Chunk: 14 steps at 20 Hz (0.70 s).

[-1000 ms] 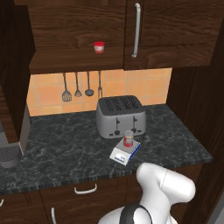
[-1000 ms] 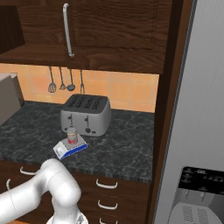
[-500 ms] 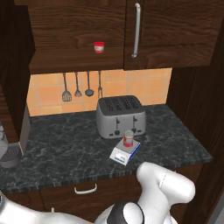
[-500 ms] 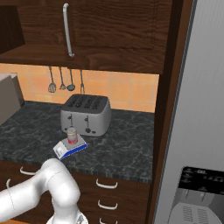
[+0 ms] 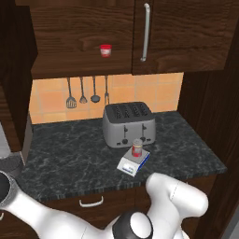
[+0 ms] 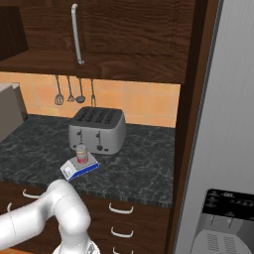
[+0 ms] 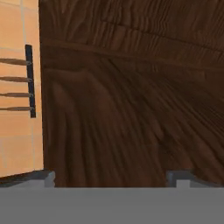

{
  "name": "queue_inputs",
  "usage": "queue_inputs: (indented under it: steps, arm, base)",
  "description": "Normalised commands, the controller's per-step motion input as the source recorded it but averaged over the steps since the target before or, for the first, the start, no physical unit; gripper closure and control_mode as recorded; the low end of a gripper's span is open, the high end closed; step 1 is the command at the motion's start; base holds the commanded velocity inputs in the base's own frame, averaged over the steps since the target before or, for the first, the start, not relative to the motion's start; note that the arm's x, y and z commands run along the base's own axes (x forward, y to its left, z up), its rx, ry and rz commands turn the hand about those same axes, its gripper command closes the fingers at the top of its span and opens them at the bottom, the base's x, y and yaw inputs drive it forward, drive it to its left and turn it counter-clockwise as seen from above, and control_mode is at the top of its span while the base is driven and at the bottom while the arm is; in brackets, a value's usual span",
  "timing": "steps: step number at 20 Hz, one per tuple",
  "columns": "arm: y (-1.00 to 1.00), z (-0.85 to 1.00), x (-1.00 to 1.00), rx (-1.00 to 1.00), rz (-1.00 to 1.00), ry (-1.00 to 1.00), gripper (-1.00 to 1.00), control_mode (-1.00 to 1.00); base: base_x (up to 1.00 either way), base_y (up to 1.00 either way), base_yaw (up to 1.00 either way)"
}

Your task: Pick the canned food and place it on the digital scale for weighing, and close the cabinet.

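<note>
Left base view: can [image 5: 137, 148] stands upright on the scale [image 5: 133, 163], which sits on the dark bench [image 5: 70, 158] just in front of the toaster [image 5: 129, 124]. Above, the cabinet [image 5: 186, 37] has its right door shut with a long silver handle [image 5: 146, 31]; the left part is open, with a red-and-white cup [image 5: 106, 50] on its shelf. Utensils [image 5: 87, 92] hang on the orange tile under the cabinet. A drawer handle [image 5: 90, 203] shows below the bench edge. The white arm [image 5: 172, 205] crosses the bottom of the frame (gripper end runs off lower left).

Right base view: can [image 6: 81, 154] on the scale [image 6: 79, 167], near the front edge of the bench [image 6: 139, 163], toaster [image 6: 97, 130] close behind it. Cabinet [image 6: 129, 34] above with the handle [image 6: 76, 33] on its closed door; utensils [image 6: 69, 92] hang below. A grey fridge [image 6: 223, 129] stands at the right. Arm [image 6: 44, 218] at lower left.

Hand view: dark wood-grain surface [image 7: 131, 100] up close, orange tile and a dark rail [image 7: 29, 81] at the left. The two fingertips [image 7: 177, 177] of the gripper [image 7: 110, 178] sit far apart at the bottom edge, jaws spread wide with nothing between them.
</note>
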Motion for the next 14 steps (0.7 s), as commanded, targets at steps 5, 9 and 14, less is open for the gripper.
queue_inputs:
  steps: [5,9,14]
  arm:
    - [-0.99,0.7,-0.04,0.01,-0.03,-0.34,-1.0,-1.0]
    - [-1.0,0.77,-0.03,0.06,-0.02,-0.26,-1.0,-1.0]
    - [-1.0,0.97,-0.02,0.08,-0.04,-0.03,-1.0,-1.0]
  base:
    - [0.0,0.0,0.0]
    - [0.0,0.0,0.0]
    - [0.0,0.0,0.0]
